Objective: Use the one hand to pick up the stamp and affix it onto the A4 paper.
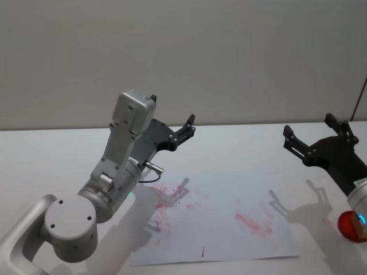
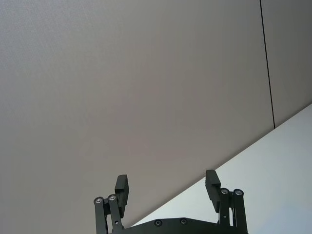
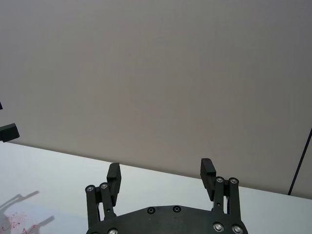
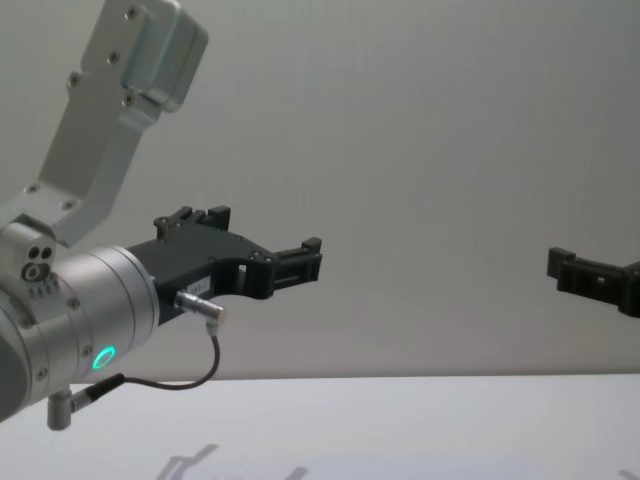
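Observation:
The A4 paper [image 1: 229, 232] lies flat on the white table [image 1: 51, 152], smeared with red ink marks at its left and right of middle. My left gripper [image 1: 184, 130] hangs open and empty in the air beyond the sheet's far left corner, pointing towards the wall; its fingers [image 2: 122, 184] are spread wide. My right gripper [image 1: 309, 127] is open too, raised off to the right of the sheet, with nothing between its fingers [image 3: 207, 170]. A small light-brown bit on a red round object [image 1: 347, 224] peeks from under my right wrist; I cannot tell whether it is the stamp.
A plain grey wall [image 1: 229, 57] stands behind the table. My left arm's silver wrist with a green light [image 4: 100, 357] and a loose cable fills the chest view's left. My right gripper [image 4: 585, 275] reaches in from its right edge. Gripper shadows fall across the sheet.

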Action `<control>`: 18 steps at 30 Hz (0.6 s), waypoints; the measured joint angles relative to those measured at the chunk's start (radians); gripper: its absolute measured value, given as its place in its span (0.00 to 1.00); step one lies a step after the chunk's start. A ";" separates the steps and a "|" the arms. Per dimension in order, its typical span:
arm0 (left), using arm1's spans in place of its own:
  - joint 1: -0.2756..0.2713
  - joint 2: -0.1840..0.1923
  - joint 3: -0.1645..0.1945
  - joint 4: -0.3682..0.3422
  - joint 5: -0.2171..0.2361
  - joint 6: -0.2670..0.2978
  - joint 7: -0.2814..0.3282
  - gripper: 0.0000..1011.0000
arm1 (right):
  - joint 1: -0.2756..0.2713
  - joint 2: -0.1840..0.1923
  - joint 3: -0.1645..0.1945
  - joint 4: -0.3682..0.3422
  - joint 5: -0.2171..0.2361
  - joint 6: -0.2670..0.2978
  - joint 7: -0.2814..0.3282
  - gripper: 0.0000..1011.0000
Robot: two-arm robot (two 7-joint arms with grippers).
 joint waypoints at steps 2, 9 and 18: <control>0.000 0.000 0.000 0.000 0.000 0.000 0.000 0.99 | 0.000 0.000 0.000 0.000 0.000 0.000 0.000 0.99; 0.000 0.000 0.000 0.000 0.000 0.000 0.000 0.99 | 0.000 0.000 0.000 0.000 0.000 0.000 0.000 0.99; 0.000 0.000 0.000 0.000 0.000 0.000 0.000 0.99 | 0.000 0.000 0.000 0.000 0.000 0.000 0.000 0.99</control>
